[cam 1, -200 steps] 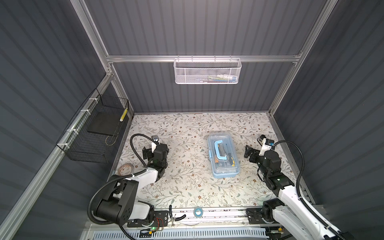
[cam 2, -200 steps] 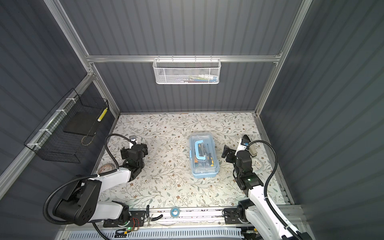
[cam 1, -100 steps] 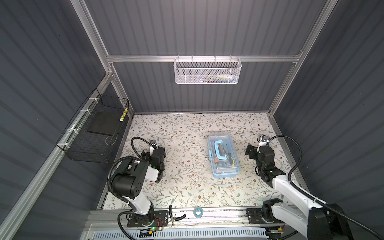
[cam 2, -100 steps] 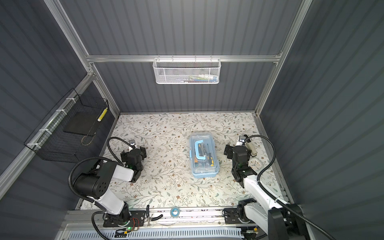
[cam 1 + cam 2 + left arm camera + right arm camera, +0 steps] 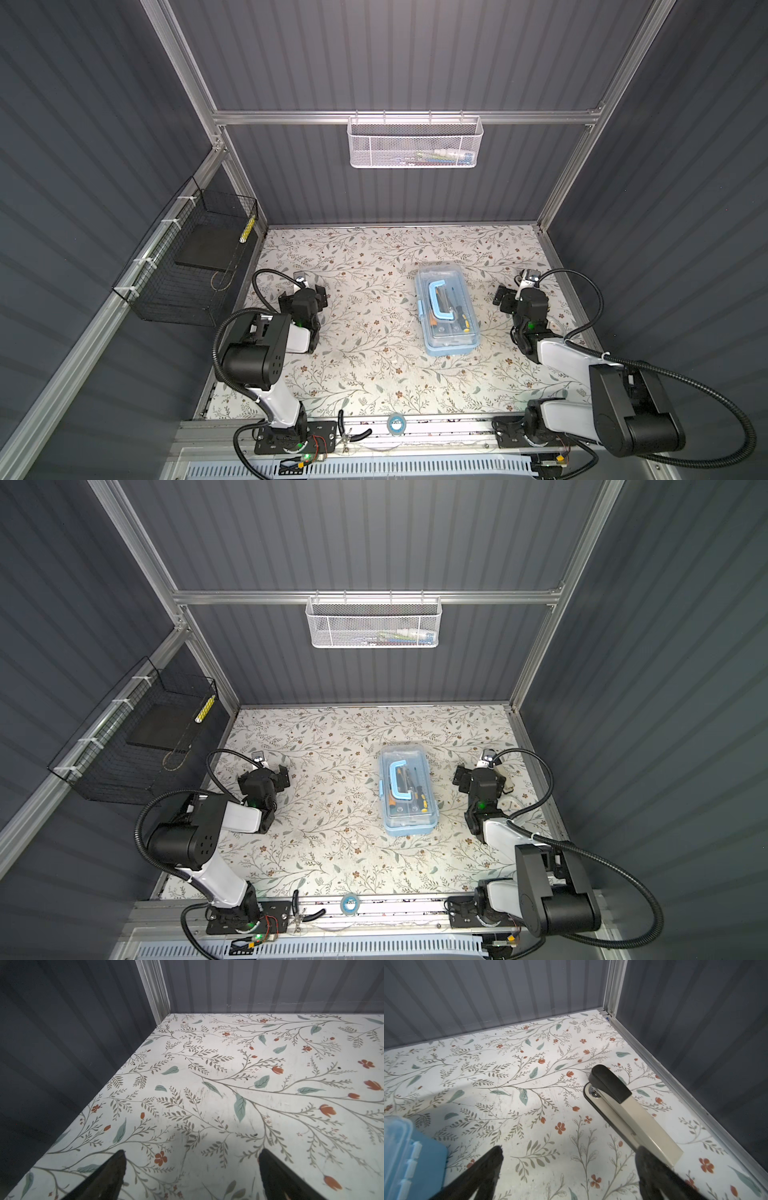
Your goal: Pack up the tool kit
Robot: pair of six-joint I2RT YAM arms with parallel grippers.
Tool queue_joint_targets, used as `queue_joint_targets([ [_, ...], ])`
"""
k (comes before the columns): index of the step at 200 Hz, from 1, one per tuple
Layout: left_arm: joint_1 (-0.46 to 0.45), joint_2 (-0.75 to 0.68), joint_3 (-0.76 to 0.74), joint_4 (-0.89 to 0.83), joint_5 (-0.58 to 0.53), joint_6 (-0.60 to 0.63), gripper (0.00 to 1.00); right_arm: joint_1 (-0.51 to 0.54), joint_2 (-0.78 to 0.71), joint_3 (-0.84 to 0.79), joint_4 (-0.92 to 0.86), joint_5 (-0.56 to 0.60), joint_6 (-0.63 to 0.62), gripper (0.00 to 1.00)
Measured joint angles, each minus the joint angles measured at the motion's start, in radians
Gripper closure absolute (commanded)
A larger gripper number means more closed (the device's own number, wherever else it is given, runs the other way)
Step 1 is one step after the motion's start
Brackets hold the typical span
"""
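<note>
Partly seen
Light-blue plastic case ran off the right wrist view; white mesh wall basket held unidentifiable small items.

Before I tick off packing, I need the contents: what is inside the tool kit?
Through the clear lid of the tool kit: a black-and-yellow screwdriver, an orange-handled tool, metal bits. The light-blue handle covers the middle; what lies under it cannot be seen.

One tool kit, two grippers, left gripper at nine o'clock, right gripper at three, one white mesh basket at twelve, one black wire basket at ten, one stapler at three, one tape roll at six
</note>
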Motion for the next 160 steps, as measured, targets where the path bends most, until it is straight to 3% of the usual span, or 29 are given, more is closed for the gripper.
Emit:
queue_joint_targets([
  [58,0.0,0.001,-0.001,-0.009,0.026,-0.005,0.0,-0.016,-0.015,-0.078,0.152,-0.04,-0.084,0.01],
  [94,0.0,0.001,-0.001,-0.009,0.026,-0.005,0.0,-0.029,0.196,-0.164,0.469,-0.064,-0.128,0.01],
  [160,0.0,0.001,-0.001,-0.009,0.026,-0.005,0.0,-0.095,0.186,-0.064,0.422,-0.07,-0.089,0.01],
])
